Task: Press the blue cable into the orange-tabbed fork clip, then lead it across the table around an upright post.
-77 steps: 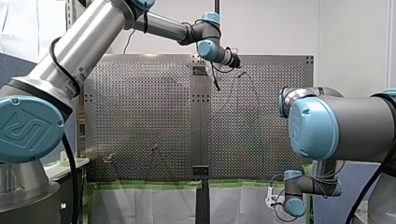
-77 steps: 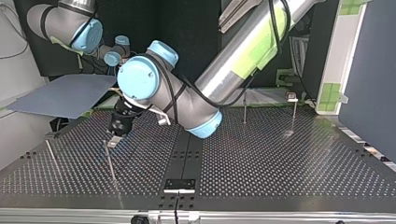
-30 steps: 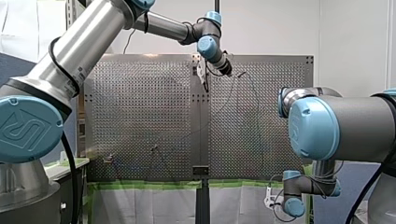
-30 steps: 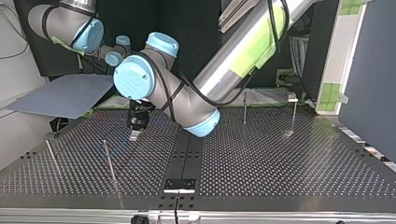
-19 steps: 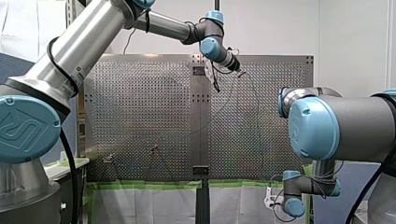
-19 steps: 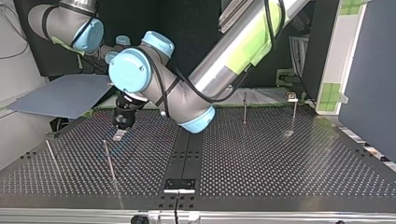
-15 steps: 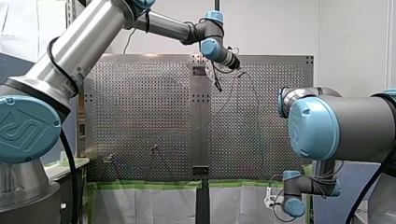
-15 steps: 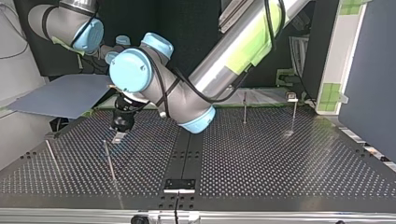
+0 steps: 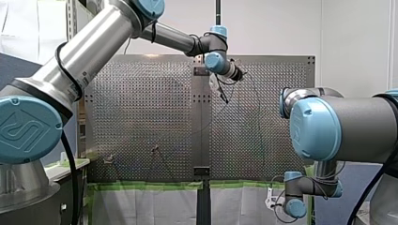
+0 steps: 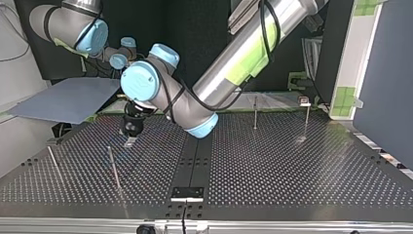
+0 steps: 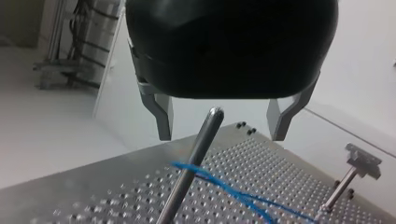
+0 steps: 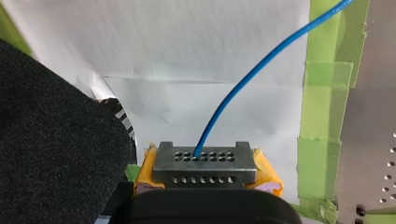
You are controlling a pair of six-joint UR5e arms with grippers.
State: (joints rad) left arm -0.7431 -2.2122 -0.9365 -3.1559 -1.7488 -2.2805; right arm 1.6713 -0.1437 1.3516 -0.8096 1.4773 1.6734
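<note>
Over the perforated worktop [image 10: 292, 165], my left arm [image 10: 234, 53] reaches to about ten o'clock in the top view. My left tool [image 11: 220, 135] (black body, metal fingers [image 11: 161, 116]) hangs spread, a steel post [image 11: 189, 172] rising just ahead between the fingers. My right tool [image 12: 205, 170] holds a drilled metal block between yellow pads, the blue cable [image 12: 252, 79] coming out of it. The cable seems to touch the post, then trails toward four o'clock.

- My left arm [image 9: 94, 51] reaches far forward, wrist bent downward; my left gripper [image 11: 219, 136] hangs with its metal fingers [image 11: 162, 116] spread wide.
- My right arm [image 9: 338, 126] sits folded low; my right gripper [image 12: 205, 175], with yellow pads [image 12: 267, 173], is clamped on the drilled metal block that the blue cable [image 12: 243, 86] comes out of.
</note>
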